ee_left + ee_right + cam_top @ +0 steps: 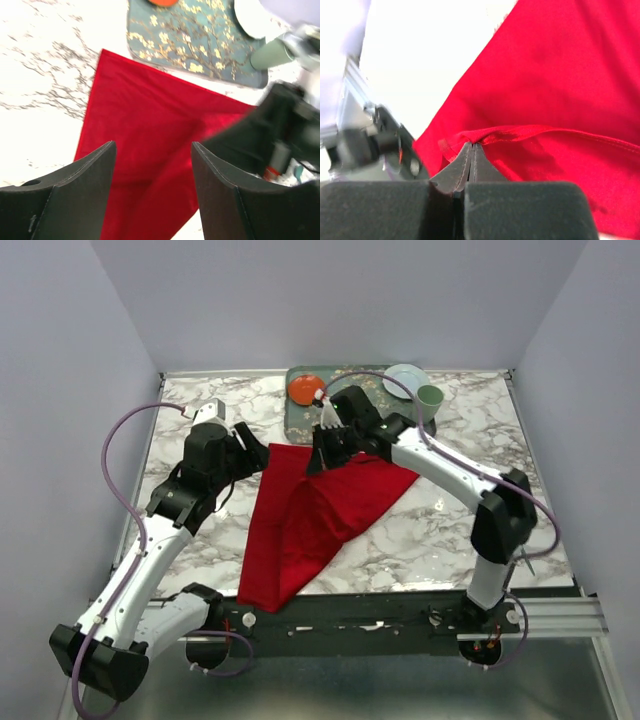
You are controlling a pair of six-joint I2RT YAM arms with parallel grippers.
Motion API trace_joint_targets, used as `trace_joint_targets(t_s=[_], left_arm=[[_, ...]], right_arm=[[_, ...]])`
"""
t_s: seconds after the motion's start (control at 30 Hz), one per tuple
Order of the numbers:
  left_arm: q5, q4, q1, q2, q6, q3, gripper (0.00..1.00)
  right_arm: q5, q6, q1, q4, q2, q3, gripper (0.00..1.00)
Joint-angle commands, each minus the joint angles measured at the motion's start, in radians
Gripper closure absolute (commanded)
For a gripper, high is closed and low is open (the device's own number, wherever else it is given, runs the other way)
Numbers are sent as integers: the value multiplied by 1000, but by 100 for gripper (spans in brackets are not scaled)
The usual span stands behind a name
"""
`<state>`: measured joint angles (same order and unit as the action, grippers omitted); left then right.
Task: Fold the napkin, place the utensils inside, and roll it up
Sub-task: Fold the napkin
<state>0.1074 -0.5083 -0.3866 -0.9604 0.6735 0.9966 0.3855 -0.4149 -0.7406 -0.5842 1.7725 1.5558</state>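
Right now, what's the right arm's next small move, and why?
Probably carry the pinched hem across toward the far-left corner and lay it down: the right gripper is shut on the napkin hem, lifted, fold unfinished; the left gripper hangs open above it.

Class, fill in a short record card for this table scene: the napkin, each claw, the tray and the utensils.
napkin: red, lying on the marble table, one layer folded over
right claw: shut, pinching the napkin's hem
left claw: open, above the napkin, holding nothing
tray: teal floral, at the far edge; orange plate on it, white dish and green cup at its right end
utensils: not clearly visible
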Motion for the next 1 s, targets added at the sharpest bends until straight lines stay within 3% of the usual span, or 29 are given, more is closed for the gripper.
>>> trace_joint_targets(t_s=[0.0, 0.2, 0.97], left_arm=[[89, -38, 18, 31, -51, 36, 30], [81, -47, 28, 29, -78, 30, 30], [-9, -27, 51, -11, -80, -3, 30]], right_arm=[[64, 21, -3, 29, 232, 242, 99], [61, -15, 18, 52, 430, 414, 99], [-22, -148, 76, 115, 657, 624, 99]])
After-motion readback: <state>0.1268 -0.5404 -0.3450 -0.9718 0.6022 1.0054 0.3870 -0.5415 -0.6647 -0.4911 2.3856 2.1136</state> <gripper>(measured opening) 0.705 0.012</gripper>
